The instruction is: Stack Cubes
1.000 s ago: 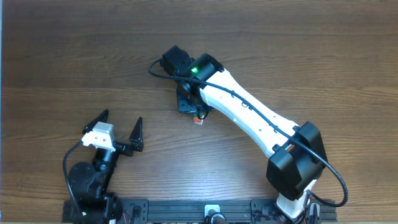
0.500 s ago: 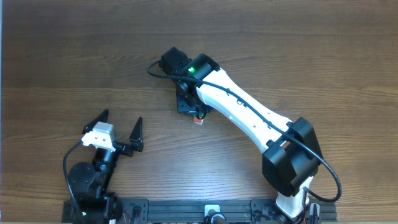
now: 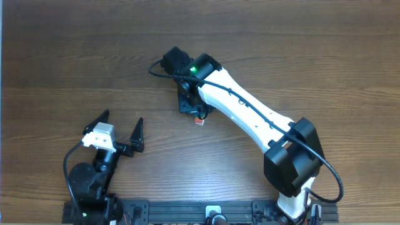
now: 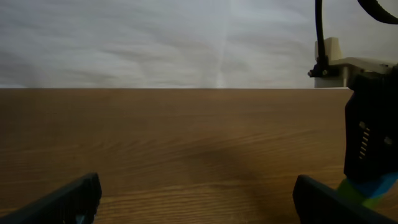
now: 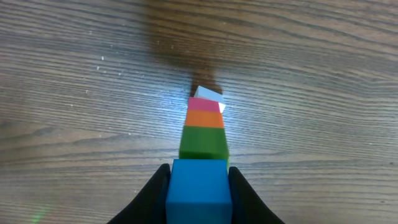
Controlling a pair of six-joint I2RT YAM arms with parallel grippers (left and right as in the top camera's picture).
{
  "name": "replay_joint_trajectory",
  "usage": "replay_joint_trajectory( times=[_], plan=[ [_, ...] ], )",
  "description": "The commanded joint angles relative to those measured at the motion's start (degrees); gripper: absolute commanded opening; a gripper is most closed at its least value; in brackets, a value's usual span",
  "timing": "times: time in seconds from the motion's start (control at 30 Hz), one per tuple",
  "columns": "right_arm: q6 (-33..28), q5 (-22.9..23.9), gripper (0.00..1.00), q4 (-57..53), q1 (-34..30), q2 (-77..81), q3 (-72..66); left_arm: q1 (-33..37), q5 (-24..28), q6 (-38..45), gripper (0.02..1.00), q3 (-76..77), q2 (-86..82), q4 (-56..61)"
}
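A stack of cubes stands on the wooden table [image 3: 300,56]: white [image 5: 209,94] at the base, then pink [image 5: 206,104], orange [image 5: 204,118] and green [image 5: 203,143]. A blue cube [image 5: 199,193] sits on top, and my right gripper [image 5: 199,177] is shut on it, one finger on each side. From above, the right gripper [image 3: 190,103] covers most of the stack [image 3: 200,120]. My left gripper [image 3: 122,125] stands open and holds nothing, low at the table's left, well apart from the stack. Its wrist view shows the blue cube [image 4: 373,185] under the right gripper.
The right arm [image 3: 250,119] slants from the bottom right up to the table's middle. A pale wall [image 4: 155,37] rises behind the table's far edge. Bare wood surrounds the stack on all sides.
The right arm's elbow has shifted slightly to the left. Its gripper stays over the stack with the blue cube. The left arm has not moved.
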Motion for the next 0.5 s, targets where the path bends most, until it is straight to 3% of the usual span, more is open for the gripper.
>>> replay_joint_trajectory(
  times=[0.03, 0.5],
  plan=[
    [1.42, 1.36, 0.009, -0.33, -0.42, 0.83, -0.44, -0.26, 0.57, 0.81, 1.000, -0.50, -0.24, 0.26],
    [1.42, 1.36, 0.012, 0.07, -0.66, 0.83, -0.44, -0.26, 0.57, 0.81, 1.000, -0.50, -0.24, 0.26]
  ],
)
